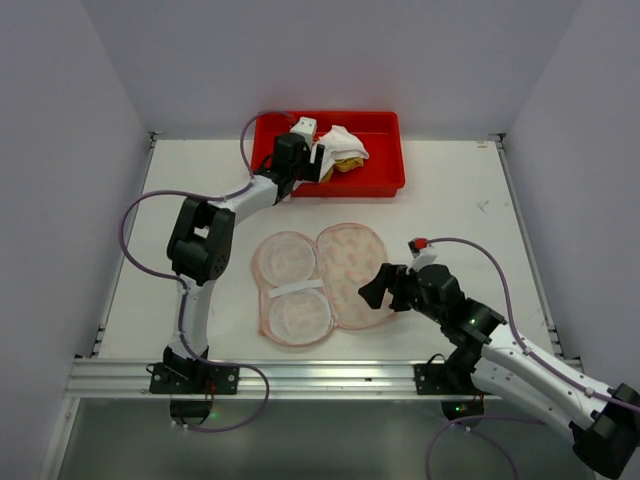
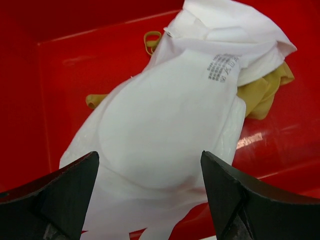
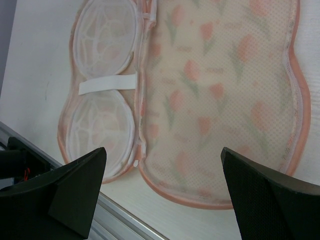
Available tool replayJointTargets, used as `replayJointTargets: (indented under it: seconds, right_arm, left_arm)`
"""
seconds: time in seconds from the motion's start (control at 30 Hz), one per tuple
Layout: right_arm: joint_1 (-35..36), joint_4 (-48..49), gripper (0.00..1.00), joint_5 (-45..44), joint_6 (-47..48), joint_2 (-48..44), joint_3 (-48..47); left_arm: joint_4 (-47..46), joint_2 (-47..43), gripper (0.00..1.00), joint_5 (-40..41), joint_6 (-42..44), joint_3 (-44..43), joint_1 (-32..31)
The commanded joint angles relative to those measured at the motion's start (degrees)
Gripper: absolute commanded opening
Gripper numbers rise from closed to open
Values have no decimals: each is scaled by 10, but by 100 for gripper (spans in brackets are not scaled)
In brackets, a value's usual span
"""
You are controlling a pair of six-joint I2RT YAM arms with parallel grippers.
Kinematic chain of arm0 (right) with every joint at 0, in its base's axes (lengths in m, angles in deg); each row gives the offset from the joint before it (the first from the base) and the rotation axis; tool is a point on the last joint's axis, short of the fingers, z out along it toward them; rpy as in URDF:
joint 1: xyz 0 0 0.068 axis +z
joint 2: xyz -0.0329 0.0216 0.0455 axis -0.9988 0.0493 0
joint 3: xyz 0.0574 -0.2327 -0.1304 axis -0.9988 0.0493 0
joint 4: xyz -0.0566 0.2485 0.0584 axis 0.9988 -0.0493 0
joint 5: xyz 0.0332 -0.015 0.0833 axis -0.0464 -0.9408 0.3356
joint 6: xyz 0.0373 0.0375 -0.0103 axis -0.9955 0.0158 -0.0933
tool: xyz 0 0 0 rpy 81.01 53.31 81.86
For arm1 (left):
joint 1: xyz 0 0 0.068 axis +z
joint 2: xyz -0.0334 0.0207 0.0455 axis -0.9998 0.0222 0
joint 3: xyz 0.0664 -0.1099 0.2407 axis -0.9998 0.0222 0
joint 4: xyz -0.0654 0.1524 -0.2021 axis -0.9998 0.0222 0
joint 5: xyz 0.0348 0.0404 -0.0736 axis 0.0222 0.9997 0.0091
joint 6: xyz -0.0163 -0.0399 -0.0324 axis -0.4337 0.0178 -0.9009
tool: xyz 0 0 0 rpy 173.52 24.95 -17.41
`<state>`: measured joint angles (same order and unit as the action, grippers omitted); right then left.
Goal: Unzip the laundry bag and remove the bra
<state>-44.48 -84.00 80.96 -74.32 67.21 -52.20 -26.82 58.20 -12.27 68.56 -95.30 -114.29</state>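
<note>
Both claws apart | left claw (image 2: 149, 161) above white-mustard fabric bra (image 2: 160, 115) in red plastic tray (image 1: 385, 182) | right claw (image 1: 383, 287) beside opened peach printed laundry bag (image 1: 320, 283), nearward of tray

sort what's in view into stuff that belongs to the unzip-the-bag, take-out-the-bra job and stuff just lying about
Belongs to the job:
- peach-beige printed fabric laundry bag, unzipped and spread open on the table
- white fabric bra with mustard-yellow cups, out of the bag

Just lying about:
- red plastic tray, with the bra in it
- white table
</note>
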Motion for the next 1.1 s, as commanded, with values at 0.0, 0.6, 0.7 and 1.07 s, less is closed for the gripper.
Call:
replayJointTargets:
  seconds: [0.0,0.6,0.7,1.07]
  right_arm:
    - [-2,13,99,4,-7,8,2]
    - [-2,18,99,5,-9,22,3]
    - [-2,21,99,5,-10,26,7]
    - [-2,22,99,3,-12,32,8]
  left_arm:
    - [29,-7,86,-60,26,-29,1]
    - [124,37,81,-60,93,-79,1]
    - [139,51,77,-69,100,-108,1]
    - [140,103,37,-74,120,-156,6]
